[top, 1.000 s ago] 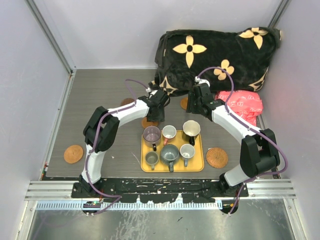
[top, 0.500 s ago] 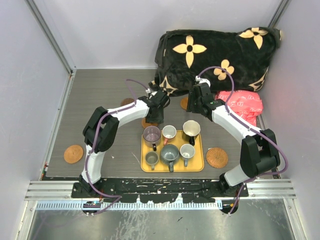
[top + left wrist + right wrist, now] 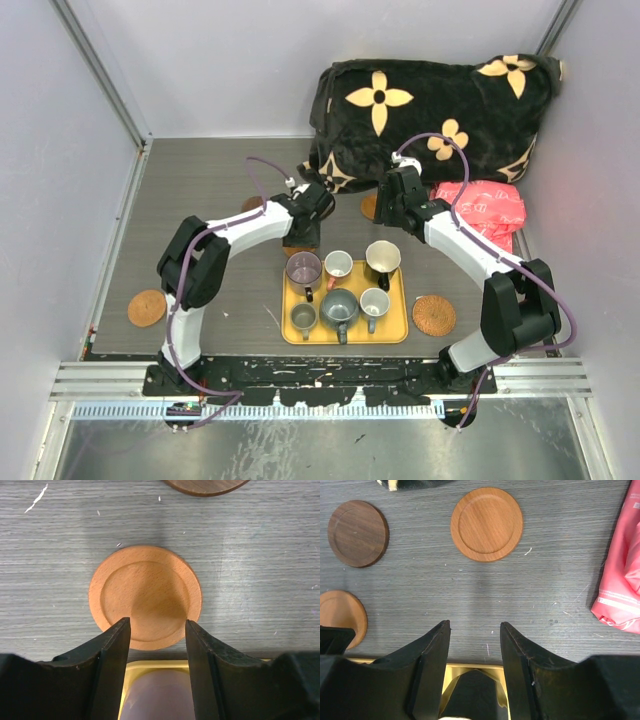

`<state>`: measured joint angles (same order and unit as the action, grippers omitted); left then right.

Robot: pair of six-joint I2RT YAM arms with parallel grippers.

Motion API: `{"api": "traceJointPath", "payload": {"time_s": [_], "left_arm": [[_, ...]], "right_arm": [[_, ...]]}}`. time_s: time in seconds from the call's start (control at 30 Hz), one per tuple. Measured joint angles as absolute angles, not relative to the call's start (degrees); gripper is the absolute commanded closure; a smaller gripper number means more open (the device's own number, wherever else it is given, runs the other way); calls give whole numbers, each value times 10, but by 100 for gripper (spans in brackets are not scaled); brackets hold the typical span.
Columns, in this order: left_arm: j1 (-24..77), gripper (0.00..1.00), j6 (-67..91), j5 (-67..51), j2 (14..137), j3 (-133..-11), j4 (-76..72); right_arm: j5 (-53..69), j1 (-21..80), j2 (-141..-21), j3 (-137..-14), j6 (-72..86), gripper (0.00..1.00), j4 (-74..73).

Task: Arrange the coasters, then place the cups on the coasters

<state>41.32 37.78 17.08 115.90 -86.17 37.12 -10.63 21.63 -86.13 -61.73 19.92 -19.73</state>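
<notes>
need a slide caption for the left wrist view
Open left gripper poised over an orange-brown coaster on the grey table, yellow tray at frame bottom.

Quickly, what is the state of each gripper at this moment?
Left gripper: open, holding nothing.
Right gripper: open, holding nothing.

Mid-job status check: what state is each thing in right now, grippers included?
left gripper: open, empty, over the near orange coaster
right gripper: open, empty, over bare table
near orange coaster: flat, no cup
far orange coaster: flat, no cup
dark brown coaster: flat, no cup
left wicker coaster: flat, no cup
right wicker coaster: flat, no cup
cups: six, upright, all on the yellow tray
</notes>
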Motion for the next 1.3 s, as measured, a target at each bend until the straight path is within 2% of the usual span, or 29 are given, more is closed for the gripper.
{"api": "traceJointPath", "payload": {"time_s": [0.7,1.3], "left_arm": [[384,52,381,143,1141,-812,325],[418,53,381,134,1190,-880,318]], "right_arm": [[-102,216,-861,-617,199,49,-197],[-104,216,-861,-617,198,49,-197]]}}
